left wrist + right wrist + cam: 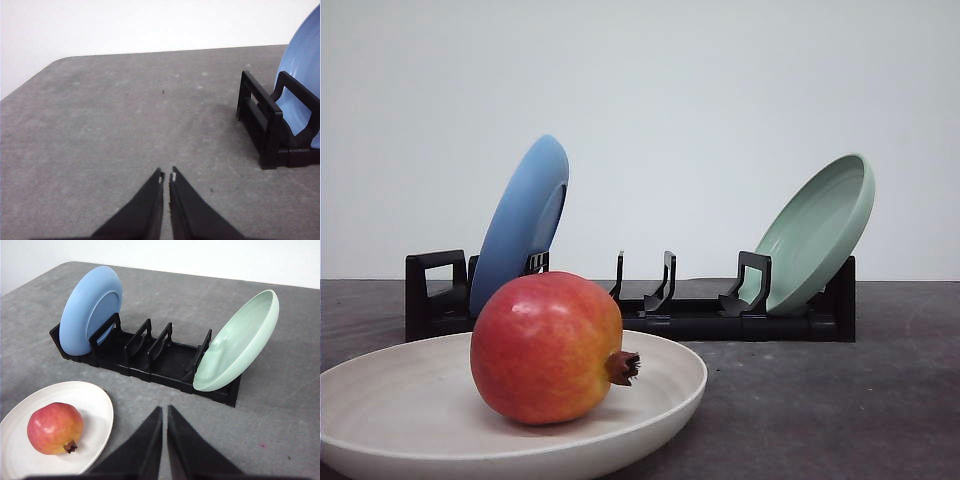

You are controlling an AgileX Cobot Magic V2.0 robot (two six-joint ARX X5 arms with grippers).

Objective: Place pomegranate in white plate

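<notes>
Pomegranate [547,347] resting inside the white plate [380,400] at the near left of the counter [820,400], lying on its side with the crown-to-base axis roughly level, dark crown tip aimed to the right in the front view. Left tool [167,176] clenched, tips nearly touching, gripping nothing, over bare counter beside the black rack [270,125]. Right tool [165,410] likewise clenched and empty, near the rack bearing the blue plate [90,310] and pale green plate [240,340].
</notes>
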